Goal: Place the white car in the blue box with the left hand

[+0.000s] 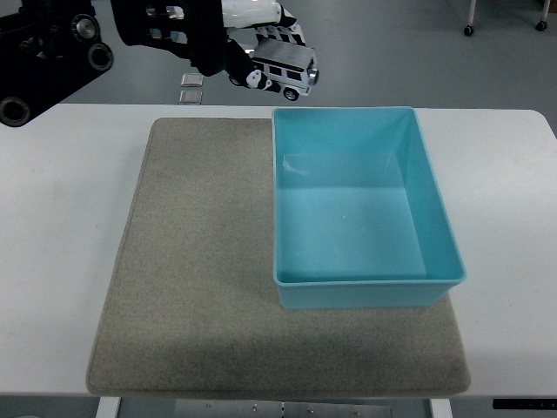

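Observation:
My left hand [252, 43] is raised high at the picture's top left, its fingers shut on the white toy car [284, 70]. The car hangs in the air, tilted slightly, just beyond the far left corner of the blue box [365, 279]. The box is an open light-blue tub standing on the right part of the grey mat [191, 287], with nothing inside it. The black left arm [52, 48] runs in from the top left edge. No right arm shows.
The white table [61, 261] carries the mat and the box. Two small metal plates [191, 85] lie on the floor beyond the table's far edge. A chair's castors [470, 30] show at the top right.

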Robot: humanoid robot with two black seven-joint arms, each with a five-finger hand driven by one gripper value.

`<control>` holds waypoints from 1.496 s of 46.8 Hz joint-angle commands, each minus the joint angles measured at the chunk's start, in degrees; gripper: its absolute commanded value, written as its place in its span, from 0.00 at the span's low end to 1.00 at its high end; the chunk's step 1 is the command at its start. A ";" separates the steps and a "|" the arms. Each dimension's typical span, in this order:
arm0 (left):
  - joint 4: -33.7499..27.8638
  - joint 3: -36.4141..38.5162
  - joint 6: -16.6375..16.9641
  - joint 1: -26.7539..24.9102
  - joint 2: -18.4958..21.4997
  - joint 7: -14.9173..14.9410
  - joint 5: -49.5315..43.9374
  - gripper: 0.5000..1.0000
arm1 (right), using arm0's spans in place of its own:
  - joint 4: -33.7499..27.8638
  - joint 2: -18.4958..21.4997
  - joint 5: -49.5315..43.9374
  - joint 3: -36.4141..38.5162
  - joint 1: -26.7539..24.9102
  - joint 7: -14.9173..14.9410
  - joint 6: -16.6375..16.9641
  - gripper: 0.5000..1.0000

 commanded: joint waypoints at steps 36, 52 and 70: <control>6.72 3.90 6.76 10.49 -19.30 6.00 1.97 0.00 | 0.00 0.00 0.00 0.00 0.00 -0.05 0.00 0.87; 6.55 3.02 9.48 12.34 -19.22 5.47 0.30 0.99 | 0.00 0.00 0.00 0.00 0.00 0.04 0.00 0.87; 6.28 1.53 13.35 12.16 -16.76 5.74 -12.60 1.00 | 0.00 0.00 0.00 0.00 0.00 -0.05 0.00 0.87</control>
